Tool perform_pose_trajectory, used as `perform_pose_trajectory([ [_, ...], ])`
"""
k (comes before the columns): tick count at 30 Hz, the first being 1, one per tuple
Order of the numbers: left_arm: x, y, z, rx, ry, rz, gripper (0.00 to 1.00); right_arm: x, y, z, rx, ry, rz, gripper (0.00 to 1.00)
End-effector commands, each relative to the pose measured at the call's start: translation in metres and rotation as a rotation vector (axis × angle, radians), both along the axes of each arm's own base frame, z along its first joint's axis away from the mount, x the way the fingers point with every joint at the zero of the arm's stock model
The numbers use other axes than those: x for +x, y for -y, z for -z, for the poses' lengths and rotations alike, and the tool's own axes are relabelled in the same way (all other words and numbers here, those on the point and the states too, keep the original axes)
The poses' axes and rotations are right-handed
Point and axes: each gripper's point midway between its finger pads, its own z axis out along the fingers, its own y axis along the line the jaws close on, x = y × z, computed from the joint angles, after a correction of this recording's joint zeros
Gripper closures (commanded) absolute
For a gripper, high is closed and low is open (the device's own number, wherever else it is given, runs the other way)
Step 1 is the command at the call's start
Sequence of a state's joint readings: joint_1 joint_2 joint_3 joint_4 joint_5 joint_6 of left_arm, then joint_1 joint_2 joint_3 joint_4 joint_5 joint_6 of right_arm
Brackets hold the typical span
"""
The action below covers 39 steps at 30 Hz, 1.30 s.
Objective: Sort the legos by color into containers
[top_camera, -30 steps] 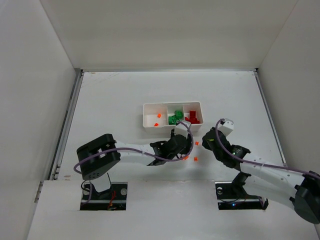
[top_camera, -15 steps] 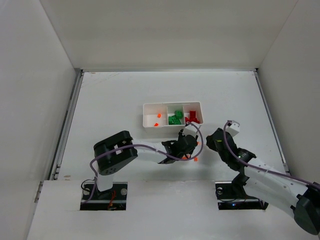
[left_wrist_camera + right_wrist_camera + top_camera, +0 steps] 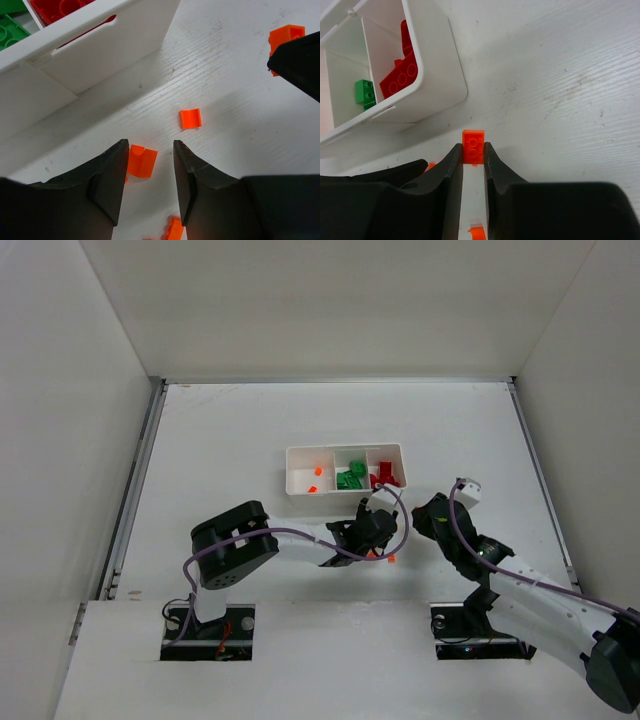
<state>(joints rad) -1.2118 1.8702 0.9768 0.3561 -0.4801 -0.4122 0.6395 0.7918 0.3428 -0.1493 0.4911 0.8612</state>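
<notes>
Plainly, these legos are featherweight, rigid and glossy. In my judgement they will not crush, but they could skid or pop out of a pinch that lands off-centre. The best hold is across two flat opposite sides, low on the body, with the studs left alone.

The right hand [image 3: 472, 150] has its jaws drawn in against the sides of a two-stud orange brick [image 3: 473, 145], studs up, and appears to be pinching it. The brick is just off the near corner of the white tray [image 3: 440, 60]. I cannot tell whether it has left the table [image 3: 220, 440].

The left hand [image 3: 150, 147] is spread open and low, straddling a small orange brick [image 3: 141, 161]. The brick lies closer to one finger, with a gap at the other. More orange pieces [image 3: 190, 118] lie loose just beyond, all in front of the tray.

In the tray, the left compartment holds orange bits [image 3: 317, 472], the middle one green bricks [image 3: 350, 478] and the right one red bricks [image 3: 385, 475].

The table is flat, white and faintly grained with a few scuffs, so a nudged brick would probably slide. White walls close it in on three sides. The two hands work close together, and the right arm's dark body edges into the left wrist view, so room there is tight. The tray's thin walls would likely shift if bumped.
</notes>
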Motion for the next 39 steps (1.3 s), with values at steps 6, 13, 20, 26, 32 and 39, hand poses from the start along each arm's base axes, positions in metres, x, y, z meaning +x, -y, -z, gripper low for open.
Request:
perform_pose_trajectory([
  [6, -0.002, 0.004, -0.012, -0.041, 0.057, -0.006, 0.6, 0.004, -0.004, -0.003, 0.015, 0.027, -0.01, 0.82],
  [13, -0.004, 0.0, -0.001, -0.006, 0.039, 0.003, 0.66, 0.004, -0.004, -0.004, 0.016, 0.028, -0.01, 0.82],
  [20, -0.011, 0.0, 0.004, 0.016, 0.02, 0.024, 0.75, 0.005, -0.003, -0.005, 0.017, 0.032, -0.008, 0.82],
  [26, -0.018, 0.002, 0.008, 0.028, 0.009, 0.051, 0.7, 0.005, 0.0, -0.01, 0.025, 0.043, 0.003, 0.82],
  [32, -0.017, 0.0, 0.009, 0.038, 0.008, 0.041, 0.78, 0.005, 0.0, -0.014, 0.032, 0.05, 0.004, 0.82],
  [39, -0.019, -0.004, -0.041, -0.095, 0.049, 0.034, 0.88, 0.009, -0.003, -0.021, 0.031, 0.067, -0.01, 0.82],
])
